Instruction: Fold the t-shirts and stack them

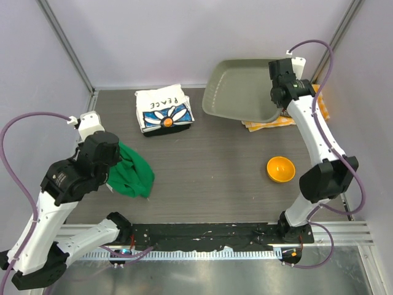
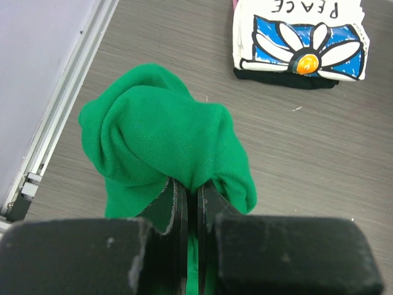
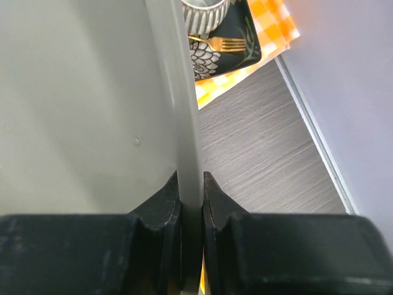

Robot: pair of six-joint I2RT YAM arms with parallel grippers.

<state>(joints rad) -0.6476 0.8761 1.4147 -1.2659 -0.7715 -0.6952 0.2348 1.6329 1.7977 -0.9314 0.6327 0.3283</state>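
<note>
The left gripper (image 2: 191,206) pinches the crumpled green t-shirt (image 1: 132,175) at the overhead view's lower left, the folded PEACE t-shirt (image 1: 164,110) seemingly just up-right of it, while the right gripper (image 3: 190,187) clamps the tray (image 1: 236,86) rim.

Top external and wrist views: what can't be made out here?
- Left wrist: neck label of the green t-shirt in the left pincer, lost in bunched folds.
- Top view: that grip itself, hidden under the left arm.
- Right wrist: striped cup, cut off by the top edge; whatever lies beyond the grey tray, blocked by it.

"PEACE" printed on folded white t-shirt (image 1: 164,109), above daisy.
</note>
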